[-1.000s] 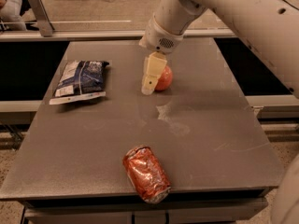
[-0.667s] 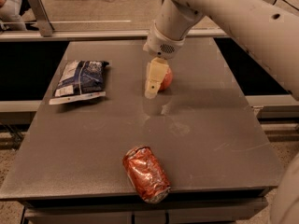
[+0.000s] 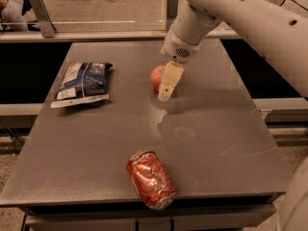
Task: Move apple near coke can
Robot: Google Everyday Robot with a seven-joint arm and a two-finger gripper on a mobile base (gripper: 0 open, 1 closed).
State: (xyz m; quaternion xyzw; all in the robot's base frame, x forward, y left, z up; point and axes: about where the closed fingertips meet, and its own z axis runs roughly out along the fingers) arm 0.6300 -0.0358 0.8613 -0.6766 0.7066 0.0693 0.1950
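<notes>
The apple [image 3: 156, 77], round, glossy and red-orange, sits at the far middle of the matte grey table [image 3: 216, 143]. It is half hidden behind the cream, wedge-shaped gripper [image 3: 166, 86]. Whether the gripper is clamped on it I cannot tell. The coke can [image 3: 150, 179], crumpled red metal, lies on its side near the front edge, well apart. A crinkly blue-and-white snack bag [image 3: 83, 81] lies flat on the left.

Nothing is showing clearly enough to be read: the pale marks on the crushed coke can [image 3: 150, 179] near the counter's [image 3: 216, 143] near edge and the print on the snack bag [image 3: 83, 83] at far left are blurring out. The pincer [image 3: 163, 89] is hanging at the apple [image 3: 155, 76], far centre.
</notes>
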